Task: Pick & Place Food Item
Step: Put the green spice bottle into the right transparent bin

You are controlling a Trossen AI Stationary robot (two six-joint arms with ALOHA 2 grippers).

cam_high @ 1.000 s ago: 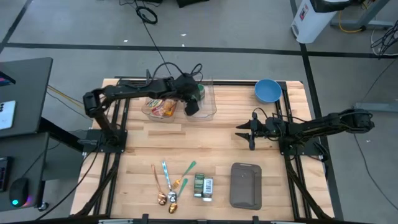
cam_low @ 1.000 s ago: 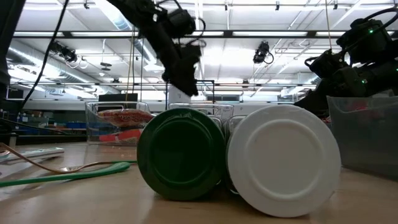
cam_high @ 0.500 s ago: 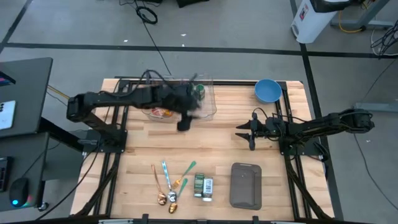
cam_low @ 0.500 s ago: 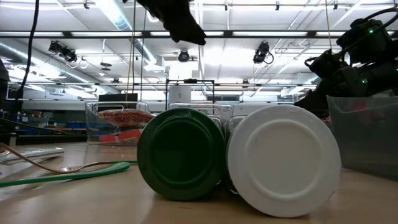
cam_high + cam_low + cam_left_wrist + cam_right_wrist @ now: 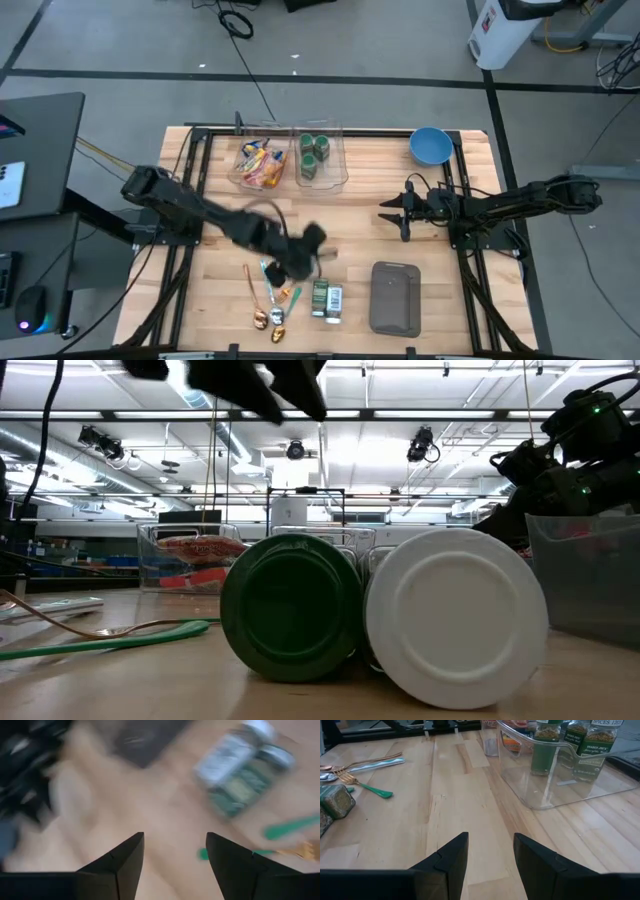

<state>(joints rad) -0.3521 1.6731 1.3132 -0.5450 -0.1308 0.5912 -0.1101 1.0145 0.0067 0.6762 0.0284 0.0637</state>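
The wooden table (image 5: 240,225) carried everything, with a dark arm reaching in from each side. The left arm stretched diagonally from its base toward the near middle of the table, and the left gripper (image 5: 300,252) hung over the bare wood just beside the cutlery and the two lying jars. In its wrist view the two fingers (image 5: 121,862) stood clearly apart with nothing between them. The right arm lay along the right side, and the right gripper (image 5: 392,213) rested low, pointing at the table's centre, well apart from any object; its fingers (image 5: 451,854) were parted too and gripped nothing.

At the far edge sat two clear plastic bins side by side. Inside them were colourful snack packets (image 5: 258,165) on the left and several green-lidded spice jars (image 5: 315,152) standing upright on the right. A grey plastic bin stood near the front edge, to the right of the jars. A blue bowl (image 5: 430,146) stood at the far right corner.

Two more spice jars (image 5: 327,299) lay on their sides, touching each other, between the grey bin and the cutlery; seen from table height, one showed a green lid (image 5: 291,608) and the other a white lid (image 5: 456,617). The cutlery (image 5: 272,300), spoons and a fork with green, teal and copper-coloured handles, lay near the front edge.
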